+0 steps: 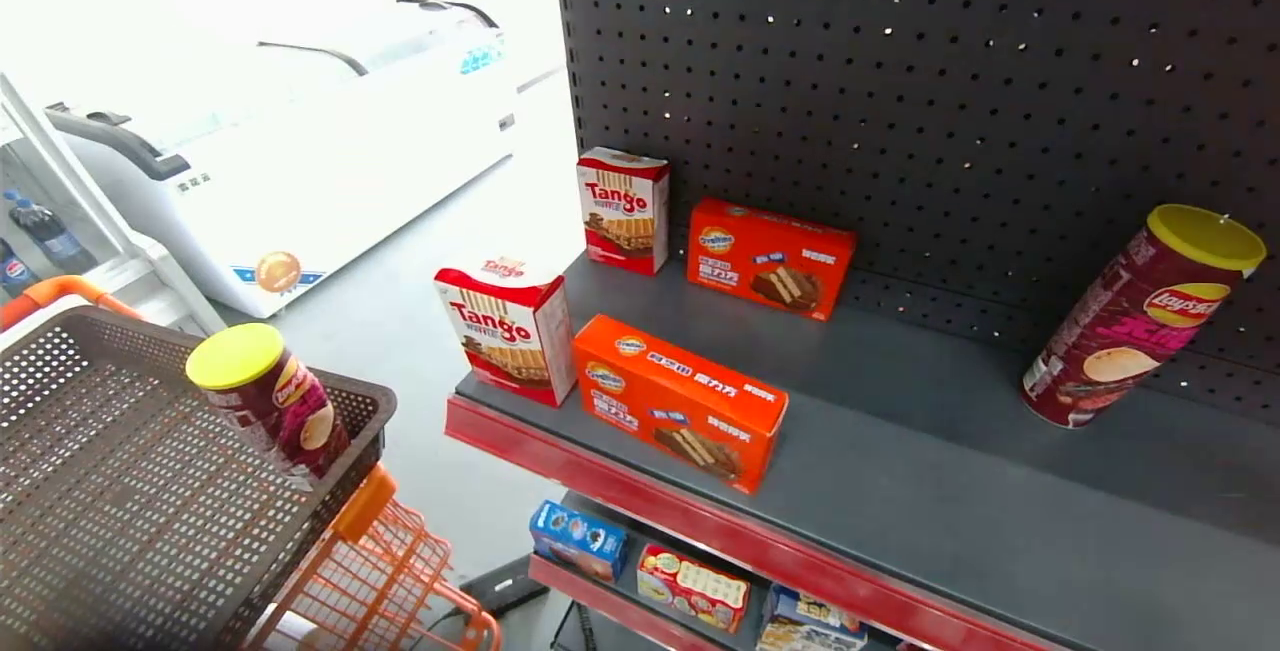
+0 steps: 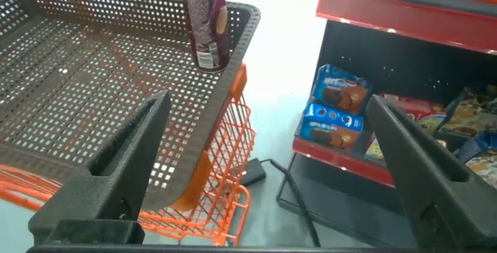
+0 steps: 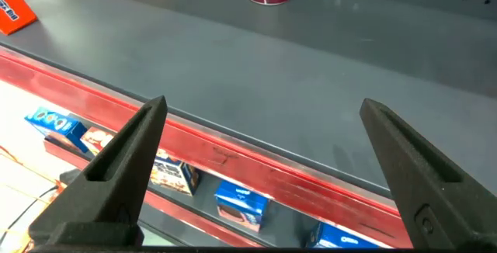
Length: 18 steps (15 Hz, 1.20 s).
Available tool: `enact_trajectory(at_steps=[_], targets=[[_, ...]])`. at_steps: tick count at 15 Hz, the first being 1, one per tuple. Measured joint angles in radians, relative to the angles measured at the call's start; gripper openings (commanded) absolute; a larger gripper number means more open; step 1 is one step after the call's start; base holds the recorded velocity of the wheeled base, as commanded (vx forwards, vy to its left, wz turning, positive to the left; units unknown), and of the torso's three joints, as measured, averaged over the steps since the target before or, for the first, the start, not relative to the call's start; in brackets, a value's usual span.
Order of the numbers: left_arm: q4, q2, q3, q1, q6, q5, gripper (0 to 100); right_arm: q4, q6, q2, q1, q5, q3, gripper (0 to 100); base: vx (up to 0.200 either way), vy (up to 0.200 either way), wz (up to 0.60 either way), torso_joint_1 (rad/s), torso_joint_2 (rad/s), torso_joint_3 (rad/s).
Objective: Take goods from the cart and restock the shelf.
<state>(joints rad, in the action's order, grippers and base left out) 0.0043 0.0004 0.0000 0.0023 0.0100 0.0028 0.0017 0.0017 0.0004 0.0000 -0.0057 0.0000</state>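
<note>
both pincers are spread wide and hold nothing. the left pincer (image 2: 266,102) hangs over the cart (image 1: 100,491), and the right pincer (image 3: 262,104) hangs over the front of the shelf (image 1: 950,461). one cart can (image 1: 268,396) stands in the cart's corner beside the shelf, and i think it is the one left to move. on the shelf the wafer boxes (image 1: 510,331) and orange boxes (image 1: 680,401) sit on the left. a shelf can (image 1: 1140,316) stands far right by the back wall. that part looks done.
</note>
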Motion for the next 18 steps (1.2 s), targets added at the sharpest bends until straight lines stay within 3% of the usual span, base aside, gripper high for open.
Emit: enact_trajectory(at_steps=[2, 4, 6, 8, 14, 16, 18], targets=[[0.000, 0.000, 0.000, -0.001, 0.004, 0.001, 100, 0.000, 0.000, 0.000, 0.000, 0.000, 0.000, 100, 0.000, 0.000, 0.00, 0.000, 0.00, 0.000], [0.001, 0.000, -0.009, 0.001, 0.035, 0.019, 100, 0.000, 0.000, 0.000, 0.000, 0.000, 0.000, 100, 0.000, 0.000, 0.00, 0.000, 0.00, 0.000], [0.040, 0.011, -0.073, 0.004, 0.082, 0.037, 100, 0.000, 0.000, 0.000, 0.000, 0.000, 0.000, 100, 0.000, 0.000, 0.00, 0.000, 0.00, 0.000], [0.081, 0.078, -0.155, 0.003, 0.093, 0.053, 100, 0.000, 0.000, 0.000, 0.000, 0.000, 0.000, 100, 0.000, 0.000, 0.00, 0.000, 0.00, 0.000], [-0.004, 0.471, -0.290, 0.008, 0.013, 0.064, 100, 0.000, 0.000, 0.000, 0.000, 0.001, 0.000, 100, 0.000, 0.000, 0.00, 0.000, 0.00, 0.000], [-0.114, 0.619, -0.304, 0.079, 0.000, 0.048, 100, 0.000, 0.000, 0.000, 0.000, 0.001, 0.000, 100, 0.000, 0.000, 0.00, 0.000, 0.00, 0.000], [-0.257, 0.779, -0.307, 0.186, -0.006, -0.007, 100, 0.000, 0.000, 0.000, 0.000, 0.000, 0.000, 100, 0.000, 0.000, 0.00, 0.000, 0.00, 0.000]])
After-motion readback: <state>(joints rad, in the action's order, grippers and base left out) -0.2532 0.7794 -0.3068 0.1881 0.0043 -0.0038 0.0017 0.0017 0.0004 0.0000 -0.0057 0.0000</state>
